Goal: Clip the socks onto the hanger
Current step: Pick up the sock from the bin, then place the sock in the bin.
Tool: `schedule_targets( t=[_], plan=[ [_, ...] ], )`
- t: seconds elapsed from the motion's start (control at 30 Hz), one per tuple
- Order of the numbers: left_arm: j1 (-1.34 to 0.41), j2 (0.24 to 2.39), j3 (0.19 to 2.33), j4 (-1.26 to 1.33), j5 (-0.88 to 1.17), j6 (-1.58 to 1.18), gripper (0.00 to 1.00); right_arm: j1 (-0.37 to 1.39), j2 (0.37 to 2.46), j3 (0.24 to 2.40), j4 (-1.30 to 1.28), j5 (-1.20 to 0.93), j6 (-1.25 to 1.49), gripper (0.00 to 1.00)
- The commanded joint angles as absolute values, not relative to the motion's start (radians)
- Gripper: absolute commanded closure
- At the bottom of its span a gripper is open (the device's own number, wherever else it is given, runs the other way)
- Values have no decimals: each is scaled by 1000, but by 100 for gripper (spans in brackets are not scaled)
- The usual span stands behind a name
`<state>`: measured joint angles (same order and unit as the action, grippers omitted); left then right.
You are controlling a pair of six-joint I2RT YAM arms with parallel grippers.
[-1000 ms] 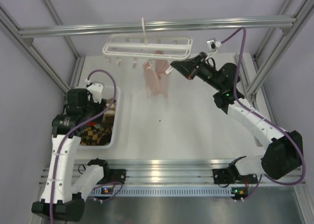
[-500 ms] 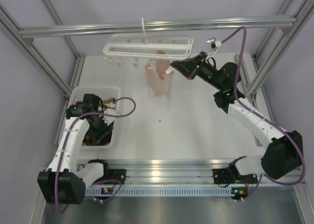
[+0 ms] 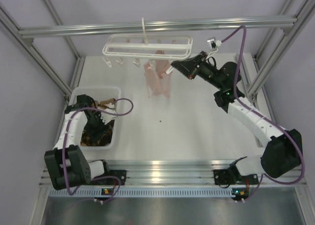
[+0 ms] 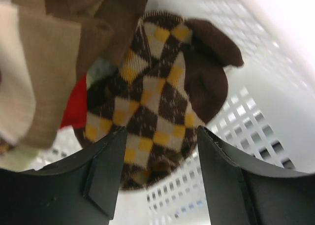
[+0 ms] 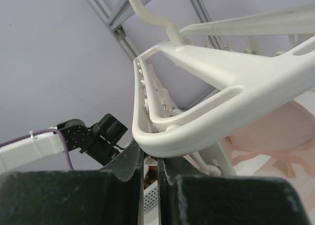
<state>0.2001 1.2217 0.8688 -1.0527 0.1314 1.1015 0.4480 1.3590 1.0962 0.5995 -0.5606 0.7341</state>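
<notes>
Left arm: folded down and back over the last second. It stood raised over the near-left basket [image 3: 93,90] then; now the left gripper [image 4: 160,136] is sunk inside it. Jaws are spread wide and hold nothing.

- An argyle sock [image 4: 157,102], dark brown with orange-tan diamonds, is framed between the two fingers in the left wrist view. It lies on the perforated white floor of the basket, its dark toe toward the far right wall.
- Whether the fingertips touch the fabric cannot be told.
- Other cloth is heaped at the left of that view: a tan ribbed piece [image 4: 44,72] and a scrap of red [image 4: 76,112], partly over the sock's left edge.

Right arm: no shift noted across the same second. The right gripper [image 5: 150,158] is parked just under the right end of the hanger [image 5: 221,82], fingers drawn almost together. Whether a clip is pinched between them is hidden.

The hanger is hung by its hook from the far crossbar. A pale pink cloth [image 3: 157,80] is already dangling from it; several clips [image 3: 120,62] toward the left hang bare.

Judgement: the descent marks the pick stage of a new sock. A closing of the left jaws seems due next. The overlapping tan piece could be dragged up with it.
</notes>
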Motion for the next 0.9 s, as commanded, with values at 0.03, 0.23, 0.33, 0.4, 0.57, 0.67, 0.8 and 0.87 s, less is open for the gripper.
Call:
schedule_targets(
  t=[0.03,0.23,0.33,0.4,0.57,0.67,0.8,0.87],
  plan=[
    [221,1288,832,-908,241,1221,37,448,1377,1120,563,-657,741,100],
    [245,1290,864,-974,293,1264,85,436,1370,1120,554,-663,735,100],
    [271,1220,913,-1105,357,1287,97,431,1368,1115,551,-663,735,100],
    [281,1154,945,-1158,389,1293,99,431,1371,1115,551,-663,739,100],
    [285,1057,1032,-1307,439,1249,100,431,1371,1120,551,-661,746,100],
    [287,1054,1101,-1336,466,1187,100,430,1374,1121,551,-661,749,100],
    [288,1071,1199,-1339,509,1060,100,433,1374,1121,551,-658,750,100],
    [288,1091,1232,-1322,534,999,100,431,1374,1120,551,-657,752,100]
  ],
)
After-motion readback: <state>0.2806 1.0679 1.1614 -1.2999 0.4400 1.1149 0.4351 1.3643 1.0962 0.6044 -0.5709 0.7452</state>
